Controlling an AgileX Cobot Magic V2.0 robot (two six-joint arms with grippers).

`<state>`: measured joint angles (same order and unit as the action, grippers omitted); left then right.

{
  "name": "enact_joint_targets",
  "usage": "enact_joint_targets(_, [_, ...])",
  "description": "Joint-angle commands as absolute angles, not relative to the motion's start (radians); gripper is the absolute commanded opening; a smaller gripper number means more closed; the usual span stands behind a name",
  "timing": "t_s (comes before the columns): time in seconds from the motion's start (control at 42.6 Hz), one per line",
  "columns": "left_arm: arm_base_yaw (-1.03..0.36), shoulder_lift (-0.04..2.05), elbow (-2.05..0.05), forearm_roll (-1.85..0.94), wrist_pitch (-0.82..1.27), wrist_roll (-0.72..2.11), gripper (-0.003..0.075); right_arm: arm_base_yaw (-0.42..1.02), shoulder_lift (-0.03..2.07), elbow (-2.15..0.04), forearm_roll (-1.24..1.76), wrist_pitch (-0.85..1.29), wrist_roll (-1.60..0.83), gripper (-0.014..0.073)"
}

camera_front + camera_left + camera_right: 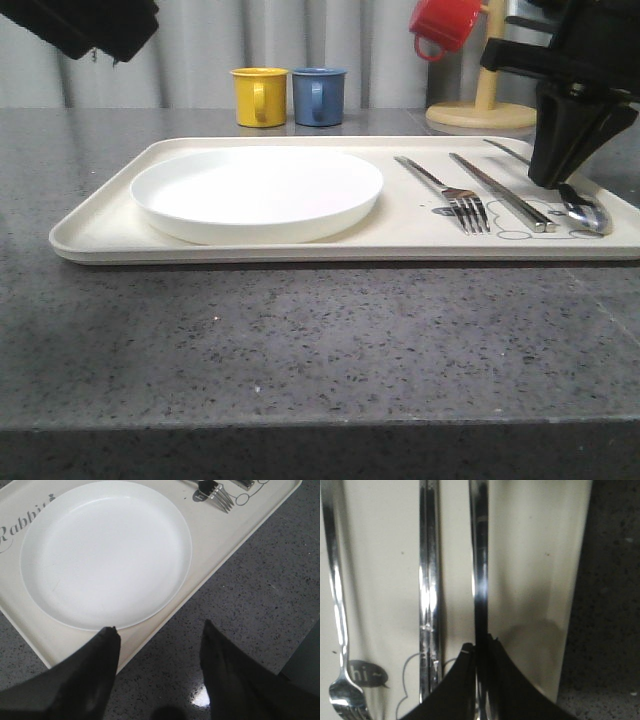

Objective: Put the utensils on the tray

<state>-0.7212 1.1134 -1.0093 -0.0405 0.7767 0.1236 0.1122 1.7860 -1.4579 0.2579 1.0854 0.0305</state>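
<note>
The cream tray [100, 225] holds a round white plate [257, 190] on its left half. On its right half lie a steel fork [455, 195], a long flat steel chopstick piece [500, 192] and a steel spoon [585, 212]. My right gripper [548, 180] stands over the spoon, jaws closed on its handle [479, 570]; the right gripper [480, 647] has the chopstick piece [429, 580] and fork [337, 630] lying beside it. My left gripper [160, 630] hangs open and empty over the grey counter by the tray's rim [210, 535], near the plate [105, 550].
A yellow mug [260, 96] and a blue mug [318, 95] stand behind the tray. A red mug [445, 25] hangs on a wooden mug stand [485, 100] at the back right. Grey speckled counter [300, 340] stretches in front of the tray.
</note>
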Motion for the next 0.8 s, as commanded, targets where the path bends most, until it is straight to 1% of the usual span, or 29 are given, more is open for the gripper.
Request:
enact_joint_targets(0.0, [-0.729, 1.095, -1.036, -0.045, 0.713, 0.113, 0.0368, 0.112, 1.747, -1.483, 0.252, 1.062, 0.04, 0.0152])
enact_joint_targets(0.094, [-0.729, 1.095, -1.036, -0.045, 0.711, 0.113, 0.0368, 0.112, 1.746, -1.483, 0.252, 1.05, 0.04, 0.0292])
enact_joint_targets(0.141, [-0.729, 1.095, -1.036, -0.045, 0.707, 0.113, 0.0368, 0.112, 1.745, -1.483, 0.252, 1.043, 0.04, 0.0335])
enact_joint_targets(0.188, [-0.729, 1.095, -1.036, -0.045, 0.704, 0.113, 0.0368, 0.112, 1.742, -1.483, 0.252, 1.043, 0.04, 0.0357])
enact_joint_targets(0.352, [-0.729, 1.095, -1.036, -0.045, 0.696, 0.113, 0.0368, 0.116, 1.685, -1.483, 0.252, 1.04, 0.008, 0.0362])
enact_joint_targets(0.564, [-0.729, 1.095, -1.036, -0.045, 0.696, 0.113, 0.0368, 0.2, 1.521, -1.483, 0.232, 1.046, -0.147, 0.0362])
enact_joint_targets(0.775, [-0.729, 1.095, -1.036, -0.045, 0.696, 0.113, 0.0368, 0.239, 1.338, -1.424, 0.225, 1.061, -0.168, 0.0362])
